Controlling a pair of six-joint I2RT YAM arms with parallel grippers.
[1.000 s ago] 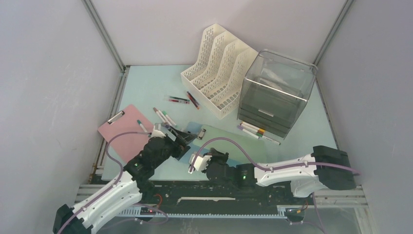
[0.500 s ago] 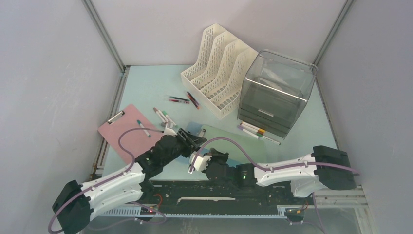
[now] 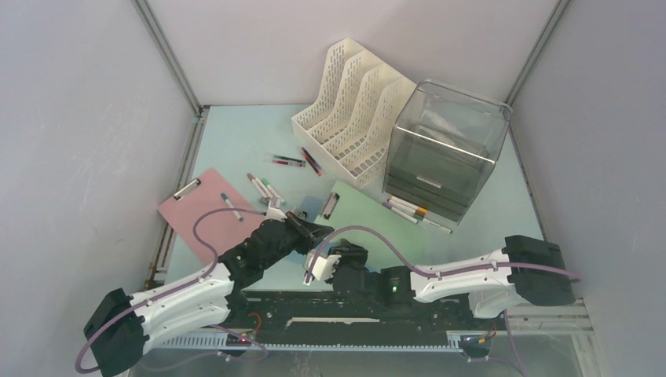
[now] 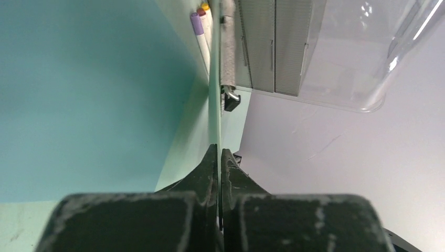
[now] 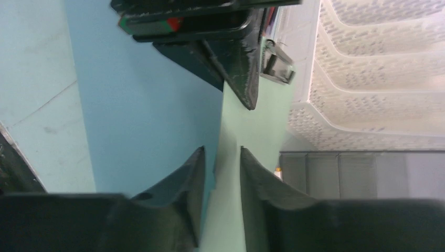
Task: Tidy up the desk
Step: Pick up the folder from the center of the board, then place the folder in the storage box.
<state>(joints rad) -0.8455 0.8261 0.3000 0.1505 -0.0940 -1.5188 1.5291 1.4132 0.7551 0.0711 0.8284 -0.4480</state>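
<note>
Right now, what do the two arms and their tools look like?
The left arm and right arm have white shells over black joints, each trailed by a purple cable. The left tool and right tool end in black, tapered fingers with scuffed grey wear. A green light dots the right arm.

Plain grey walls (image 3: 78, 118), metal corner posts (image 3: 166, 56)

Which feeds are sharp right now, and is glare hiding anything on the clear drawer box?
Top external: sharp, evenly lit, soft reflections on the clear plastic drawer box. Left wrist: the left gripper, shut on the pale green clipboard, is blurred up close; white glare streaks the box's corner. Right wrist: the right gripper is soft, the white perforated file sorter crisp.
</note>
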